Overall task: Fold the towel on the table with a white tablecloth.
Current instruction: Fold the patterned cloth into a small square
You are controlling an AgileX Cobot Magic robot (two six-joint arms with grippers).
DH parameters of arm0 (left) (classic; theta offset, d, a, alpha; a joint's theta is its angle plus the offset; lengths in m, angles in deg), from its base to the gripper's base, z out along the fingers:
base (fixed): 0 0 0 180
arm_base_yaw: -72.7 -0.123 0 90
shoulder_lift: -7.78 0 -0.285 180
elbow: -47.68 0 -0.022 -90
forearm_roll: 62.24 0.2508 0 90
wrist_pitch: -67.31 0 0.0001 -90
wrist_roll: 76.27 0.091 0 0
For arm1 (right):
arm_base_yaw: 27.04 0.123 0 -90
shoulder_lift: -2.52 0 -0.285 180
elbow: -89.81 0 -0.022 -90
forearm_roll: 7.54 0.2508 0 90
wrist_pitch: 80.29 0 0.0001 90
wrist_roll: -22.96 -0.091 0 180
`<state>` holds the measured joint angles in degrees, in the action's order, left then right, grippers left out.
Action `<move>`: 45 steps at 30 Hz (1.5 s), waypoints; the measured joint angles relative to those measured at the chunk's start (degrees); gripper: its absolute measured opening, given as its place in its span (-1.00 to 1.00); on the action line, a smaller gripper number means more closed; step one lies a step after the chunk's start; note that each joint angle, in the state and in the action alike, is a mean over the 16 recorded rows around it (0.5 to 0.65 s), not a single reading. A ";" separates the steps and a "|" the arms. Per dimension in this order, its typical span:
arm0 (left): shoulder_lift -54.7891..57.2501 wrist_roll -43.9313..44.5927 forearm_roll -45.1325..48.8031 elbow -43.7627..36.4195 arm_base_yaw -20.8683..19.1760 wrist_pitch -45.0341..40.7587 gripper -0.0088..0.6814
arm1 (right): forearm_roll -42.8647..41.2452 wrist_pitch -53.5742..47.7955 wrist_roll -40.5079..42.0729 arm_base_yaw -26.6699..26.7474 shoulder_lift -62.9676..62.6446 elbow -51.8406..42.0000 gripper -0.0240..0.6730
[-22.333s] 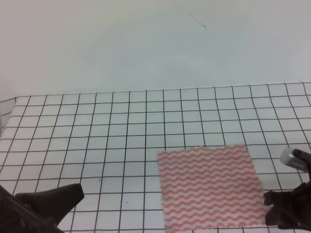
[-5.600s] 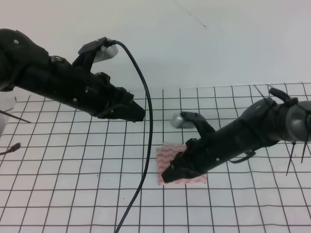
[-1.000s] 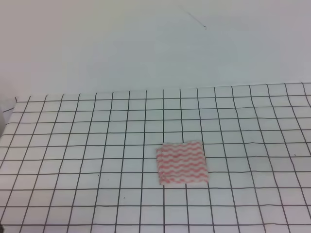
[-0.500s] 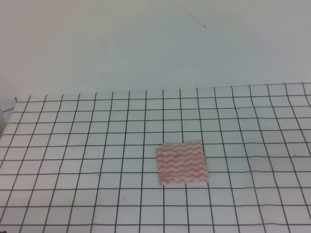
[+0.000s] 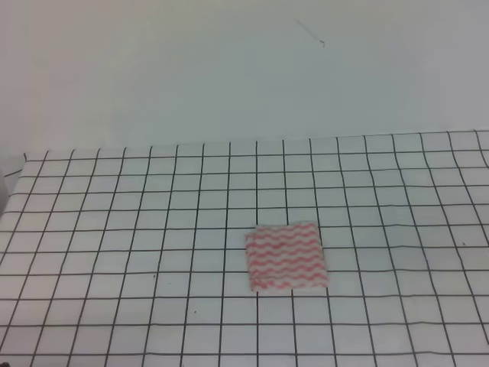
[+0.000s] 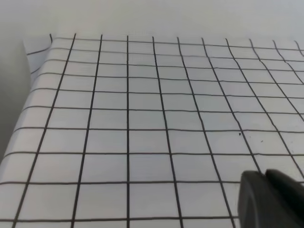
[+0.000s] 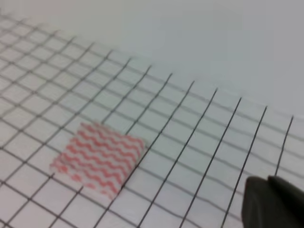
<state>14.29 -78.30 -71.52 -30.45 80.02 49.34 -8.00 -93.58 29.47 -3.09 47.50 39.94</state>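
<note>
The towel [image 5: 286, 258] lies flat on the white tablecloth [image 5: 114, 229], folded into a small, roughly square pad of red-pink wavy stripes, about two to three grid squares wide. It also shows in the right wrist view [image 7: 97, 159], left of centre. Neither arm shows in the exterior high view. In the left wrist view, my left gripper [image 6: 265, 176] is a dark tip at the bottom right, its two fingers together, over bare gridded cloth. In the right wrist view, my right gripper [image 7: 267, 180] shows the same way, shut and empty, well to the right of the towel.
The gridded tablecloth covers the table up to a plain pale wall [image 5: 229, 69] behind. The cloth's left edge [image 6: 28, 71] drops off at the table's side. A thin dark mark [image 5: 309, 32] is on the wall.
Nothing has moved in the last second. Before that, the towel was spread out large, then both arms were over it; now it lies folded and the arms are out of the exterior view.
</note>
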 joint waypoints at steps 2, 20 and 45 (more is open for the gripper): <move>-0.25 0.02 0.01 0.00 0.00 0.02 -0.97 | 0.14 -0.15 0.00 0.00 -2.31 -0.57 -0.93; -0.22 0.00 0.12 -0.22 0.02 0.05 -0.98 | 2.96 0.55 0.34 -8.50 -29.89 -17.92 -0.94; -0.19 -0.01 -0.06 0.54 0.02 -0.51 -0.97 | 3.84 -5.83 1.73 -25.17 -38.35 -27.49 -0.94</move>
<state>14.10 -78.31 -71.57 -29.91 80.04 48.83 -4.16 -99.41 31.20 -28.25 9.15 12.45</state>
